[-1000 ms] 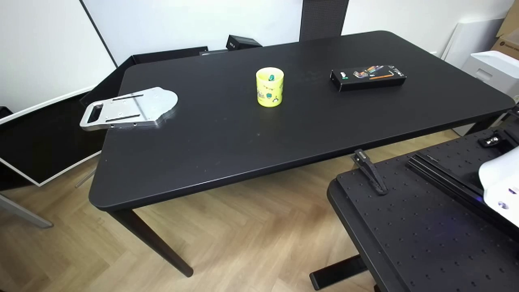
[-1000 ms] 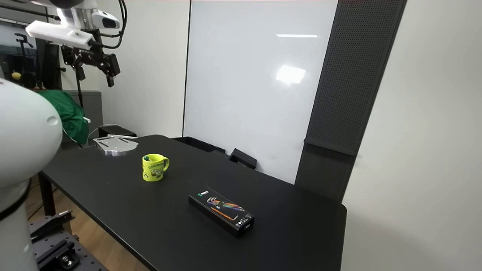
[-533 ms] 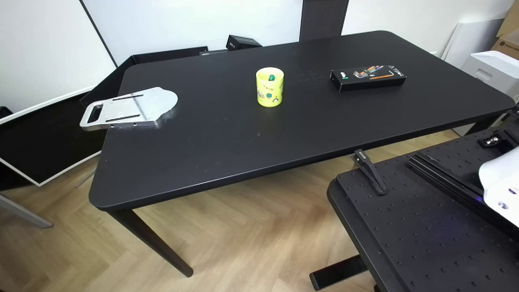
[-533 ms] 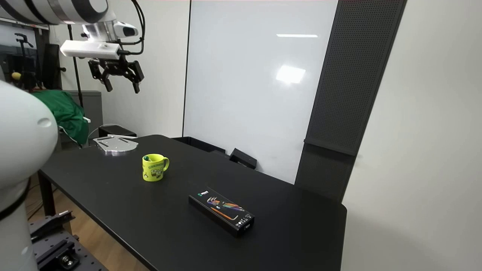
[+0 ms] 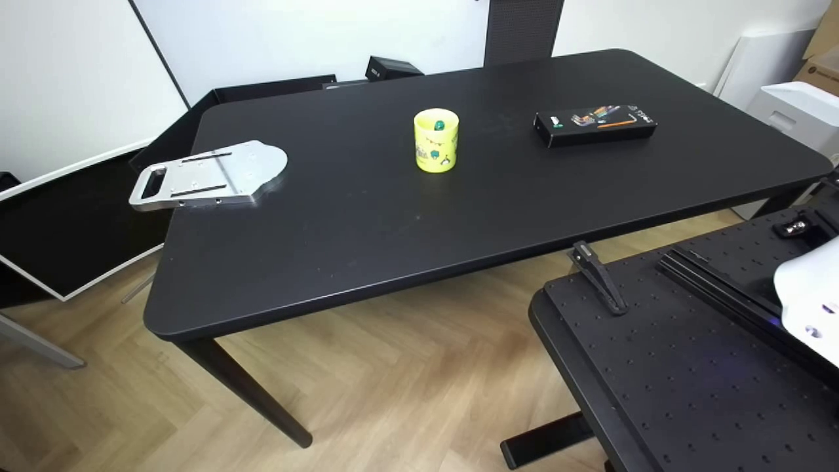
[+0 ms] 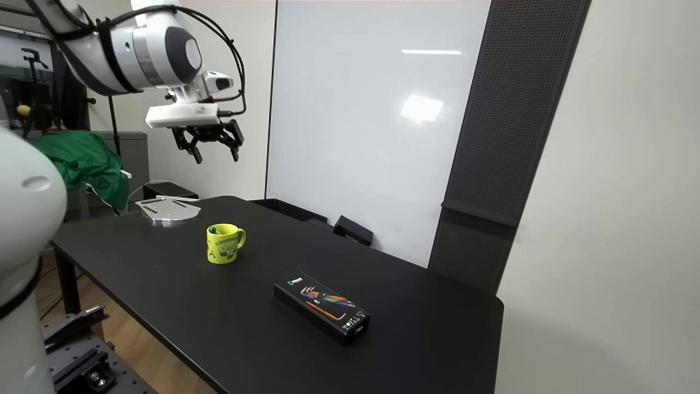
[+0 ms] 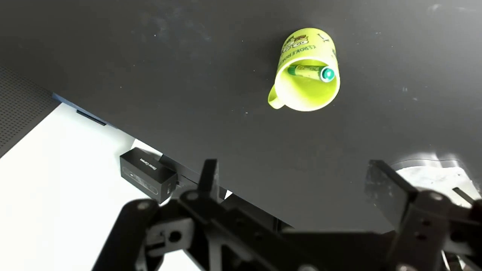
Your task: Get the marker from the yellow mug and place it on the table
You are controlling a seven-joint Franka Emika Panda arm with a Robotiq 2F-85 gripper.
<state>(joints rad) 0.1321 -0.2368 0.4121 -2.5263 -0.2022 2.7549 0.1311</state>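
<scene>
Wrist view: the gripper has its jaws wide apart, the black table showing between them. The marker leans inside the yellow mug, its green end at the rim on the side away from the handle. A small black box sits just beyond the table's edge.

In an exterior view, the mug stands upright between the table's two long edges, the marker's green end showing at its mouth. A silver plate juts out over a short edge, and a flat printed carton lies toward the opposite short edge.

In an exterior view, the arm carries the gripper high above the table, well apart from the mug, with the jaws apart here too. The mug's handle points toward the long edge by the white panel; the mug stands between the plate and the carton.
</scene>
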